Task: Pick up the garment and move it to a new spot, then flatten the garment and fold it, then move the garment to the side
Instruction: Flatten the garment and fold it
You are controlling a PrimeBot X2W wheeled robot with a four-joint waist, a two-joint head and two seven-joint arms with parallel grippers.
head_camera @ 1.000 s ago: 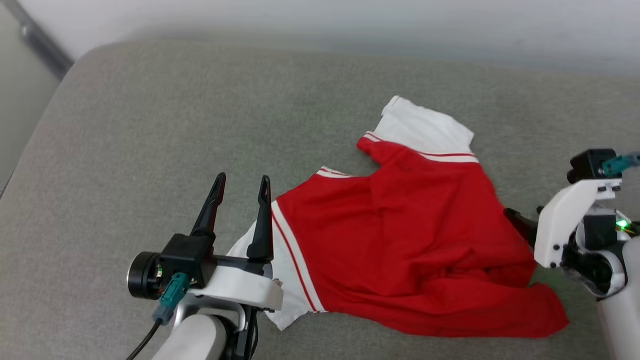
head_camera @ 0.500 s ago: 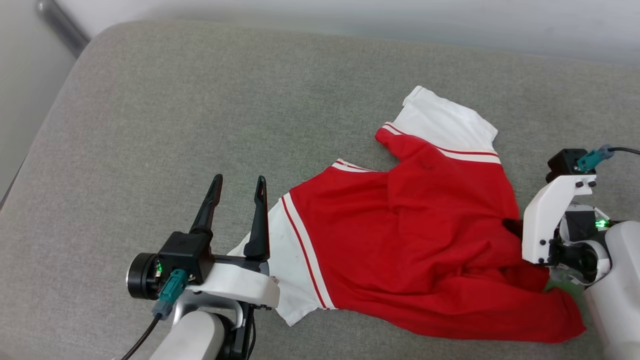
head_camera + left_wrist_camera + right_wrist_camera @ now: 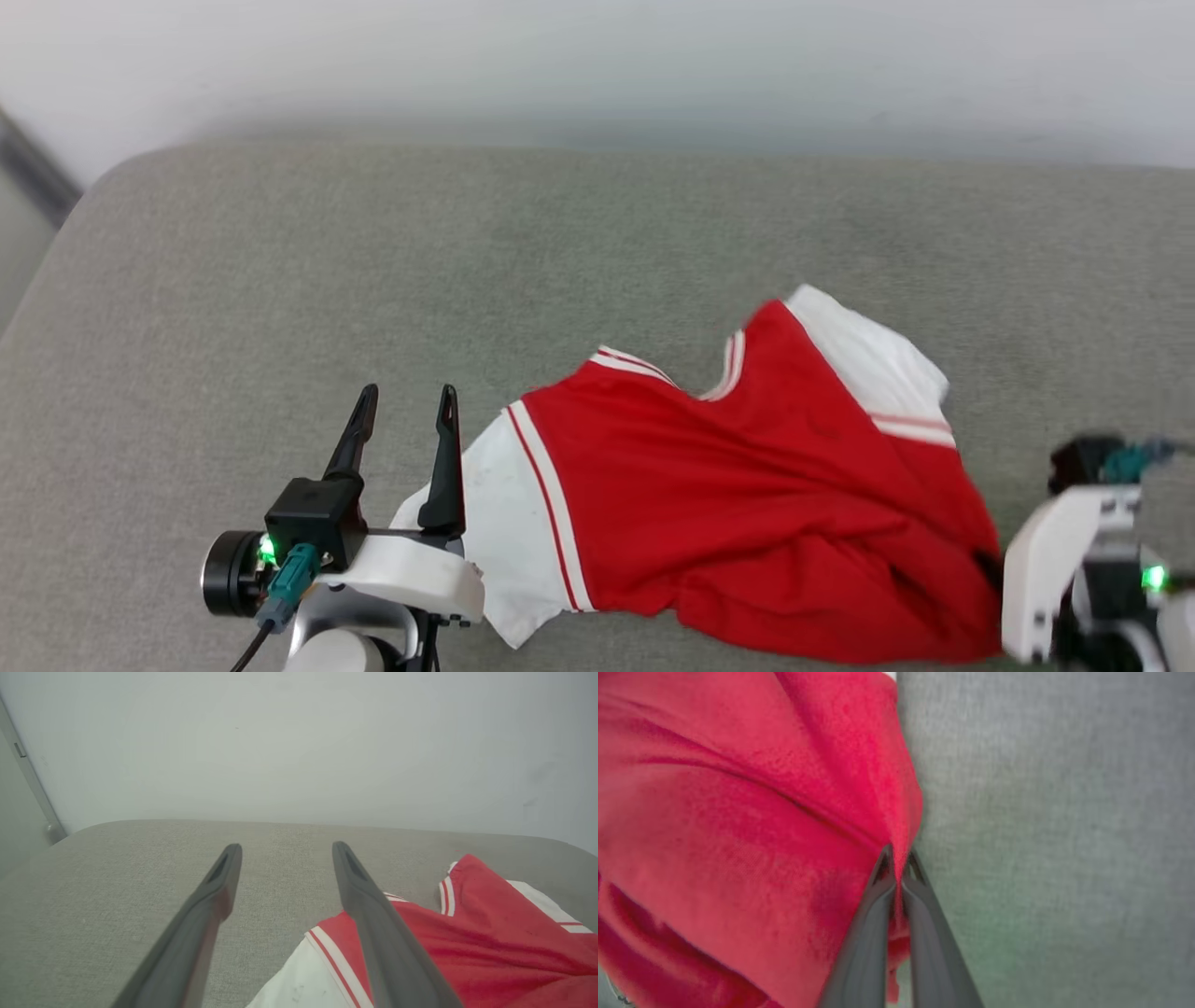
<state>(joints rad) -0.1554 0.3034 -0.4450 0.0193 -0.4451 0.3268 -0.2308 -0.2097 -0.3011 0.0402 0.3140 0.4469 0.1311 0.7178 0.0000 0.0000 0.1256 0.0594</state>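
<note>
now the right tool (image 3: 899,858) has clamped down: a second ago its fingers stood apart at the garment's right edge, and in the right wrist view they are pressed together with a thin ridge of red cloth pinched between the tips. the garment (image 3: 747,495) has answered the pull. long creases run across the red body toward the pinch, and the cloth near it has bunched up and no longer lies spread out. the head camera has shifted too, so the change in framing is not the shirt's own travel. i judge the flattening grasp is made on this side and letting go of the cloth comes next. flattening is under way and folding is not yet begun.

outward from the pinch, the garment lies crumpled on the grey fabric surface (image 3: 280,280), toward its near right part. one white sleeve (image 3: 878,364) points to the far right and the other white sleeve (image 3: 495,541) lies near the left arm. no lettering shows.

the right arm sits low at the lower right of the head view, its pale wrist bracket close to the cloth and its fingers reaching left into the red hem. the left tool (image 3: 408,392) is spread wide and holds nothing. its fingers point away from the robot beside the near sleeve, level over the surface, with one finger crossing the sleeve's edge in view. whether it touches the sleeve i cannot tell.
</note>
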